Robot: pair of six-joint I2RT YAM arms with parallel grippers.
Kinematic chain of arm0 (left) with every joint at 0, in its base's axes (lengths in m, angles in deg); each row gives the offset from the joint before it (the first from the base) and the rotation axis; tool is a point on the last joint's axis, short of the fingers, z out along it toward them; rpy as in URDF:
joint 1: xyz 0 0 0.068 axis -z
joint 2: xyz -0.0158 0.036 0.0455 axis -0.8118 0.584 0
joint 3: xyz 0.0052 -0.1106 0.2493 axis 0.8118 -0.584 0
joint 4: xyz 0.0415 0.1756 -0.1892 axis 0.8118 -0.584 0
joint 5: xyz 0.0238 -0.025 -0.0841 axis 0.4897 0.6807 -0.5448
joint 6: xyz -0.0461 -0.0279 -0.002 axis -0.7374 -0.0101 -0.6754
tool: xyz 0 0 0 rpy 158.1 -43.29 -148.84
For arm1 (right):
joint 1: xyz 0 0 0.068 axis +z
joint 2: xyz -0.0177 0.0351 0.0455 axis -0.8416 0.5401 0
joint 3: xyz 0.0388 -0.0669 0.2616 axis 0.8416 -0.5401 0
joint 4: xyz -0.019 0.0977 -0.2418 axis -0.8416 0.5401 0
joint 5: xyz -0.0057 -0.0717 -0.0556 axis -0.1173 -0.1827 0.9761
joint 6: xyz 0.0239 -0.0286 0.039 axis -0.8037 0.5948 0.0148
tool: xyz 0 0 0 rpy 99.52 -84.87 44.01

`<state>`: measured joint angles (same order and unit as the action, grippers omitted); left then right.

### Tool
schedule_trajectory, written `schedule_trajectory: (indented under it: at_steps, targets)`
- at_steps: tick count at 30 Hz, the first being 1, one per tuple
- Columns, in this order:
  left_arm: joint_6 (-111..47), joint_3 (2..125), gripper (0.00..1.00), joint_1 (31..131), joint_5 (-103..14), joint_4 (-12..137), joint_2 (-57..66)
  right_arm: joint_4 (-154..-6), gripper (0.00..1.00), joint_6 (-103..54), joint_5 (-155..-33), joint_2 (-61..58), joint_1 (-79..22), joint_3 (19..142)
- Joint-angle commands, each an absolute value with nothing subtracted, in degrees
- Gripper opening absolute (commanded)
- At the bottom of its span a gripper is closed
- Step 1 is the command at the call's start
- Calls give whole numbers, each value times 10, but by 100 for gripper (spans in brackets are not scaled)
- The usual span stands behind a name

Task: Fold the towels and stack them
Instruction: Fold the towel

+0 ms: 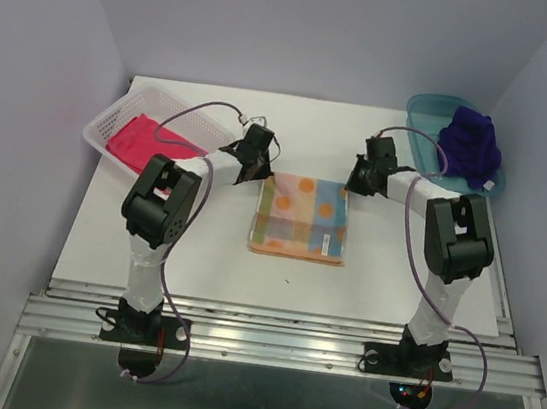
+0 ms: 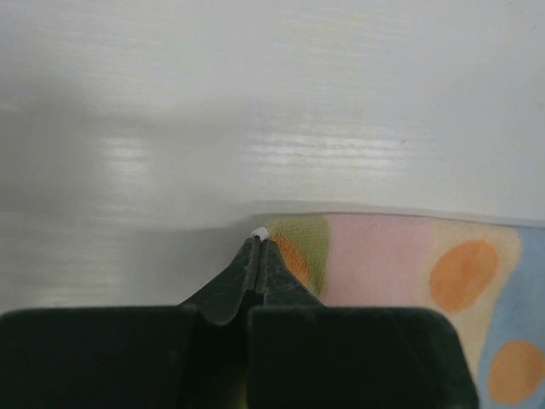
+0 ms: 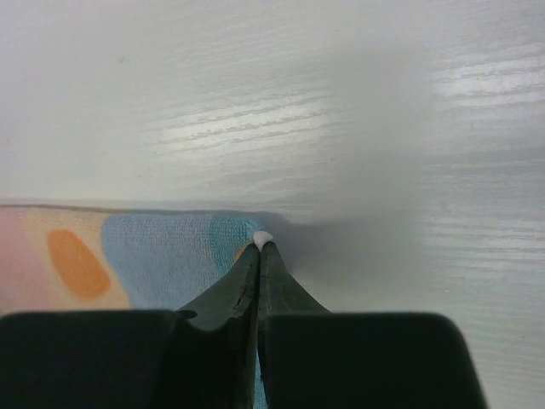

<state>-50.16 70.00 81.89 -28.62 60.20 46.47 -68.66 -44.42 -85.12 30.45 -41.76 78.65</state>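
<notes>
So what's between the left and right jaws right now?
The far edge of the orange polka-dot cloth towel, one corner pinched in each; no other object. Clearest in the wrist views.

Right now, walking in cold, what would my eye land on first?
The polka-dot towel lies flat in the centre, with the left gripper and right gripper each pinched shut on a far corner. A pink towel sits in the white basket at far left, a purple towel in the teal tray at far right.
</notes>
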Motion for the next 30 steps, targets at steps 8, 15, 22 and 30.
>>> schedule_trajectory:
  at_steps: [8, 15, 22, 30]
  targets:
    - [-514, 535, 0, 829, -325, 728, 291, -774, 1, -442, -924, 154, -418, 678]
    - [-534, 440, 0, 844, -312, 757, 210, -786, 1, -457, -929, 56, -418, 583]
    - [-571, 360, 0, 882, -289, 769, 141, -796, 1, -494, -957, -42, -418, 475]
    - [-606, 272, 0, 904, -270, 777, 58, -783, 1, -514, -1004, -140, -411, 400]
